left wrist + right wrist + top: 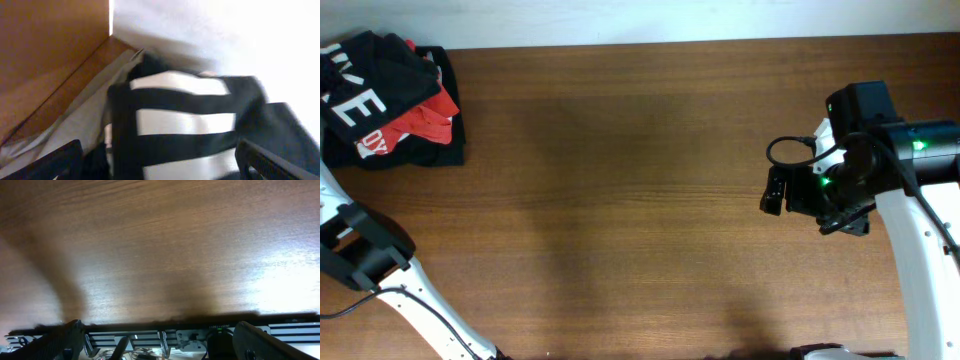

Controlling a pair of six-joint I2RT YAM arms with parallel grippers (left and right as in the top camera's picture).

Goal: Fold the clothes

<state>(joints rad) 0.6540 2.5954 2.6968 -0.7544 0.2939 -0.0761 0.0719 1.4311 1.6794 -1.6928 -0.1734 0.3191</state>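
Left tool (159,146) spread — black shirt (180,105) ahead, close

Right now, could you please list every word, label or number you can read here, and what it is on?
"KE": big white block letters on the black shirt, the K partly folded.
"DY": small white letters on the red shirt, rest hidden.
Left wrist view: white bars on that black shirt, too close to read.
Right wrist view: nothing readable.
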